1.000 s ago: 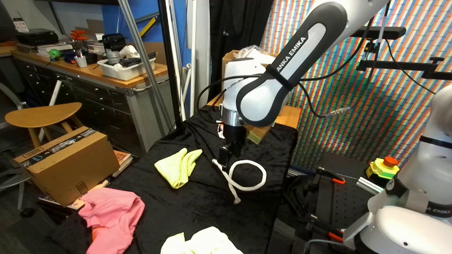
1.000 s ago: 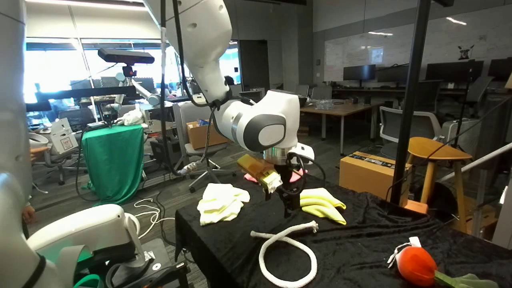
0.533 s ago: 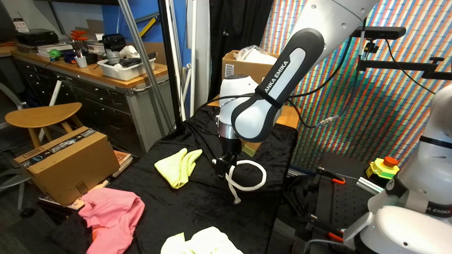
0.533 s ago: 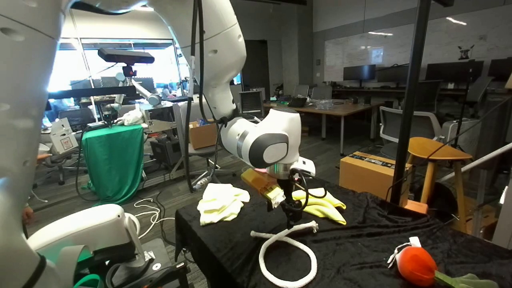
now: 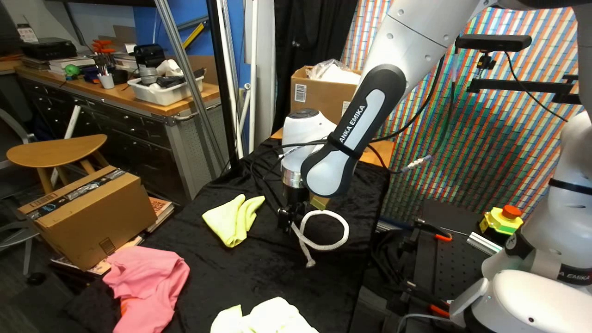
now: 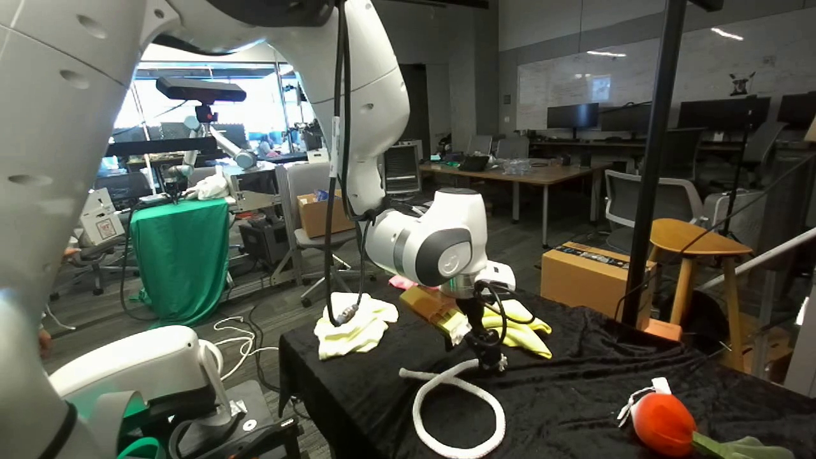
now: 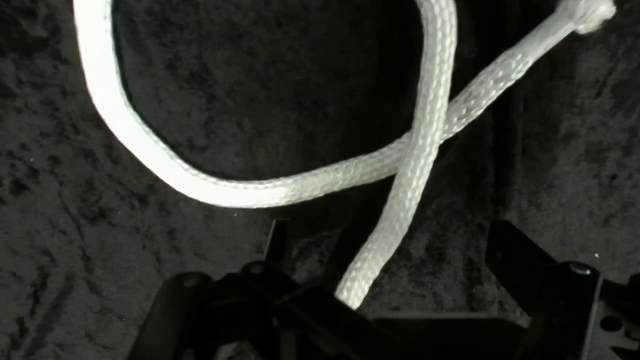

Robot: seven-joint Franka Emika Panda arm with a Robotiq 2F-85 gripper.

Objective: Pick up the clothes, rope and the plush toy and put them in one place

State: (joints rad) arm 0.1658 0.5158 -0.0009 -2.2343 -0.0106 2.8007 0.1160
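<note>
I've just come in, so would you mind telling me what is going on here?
A robot arm reaches over the black-covered table, its tool open and low at the white rope. In the wrist view the rope runs between the tool's jaws, which are not closed on it. The pink cloth, yellow-green cloth, white cloth and plush toy lie apart from one another, so nothing looks gathered in one place yet.
</note>
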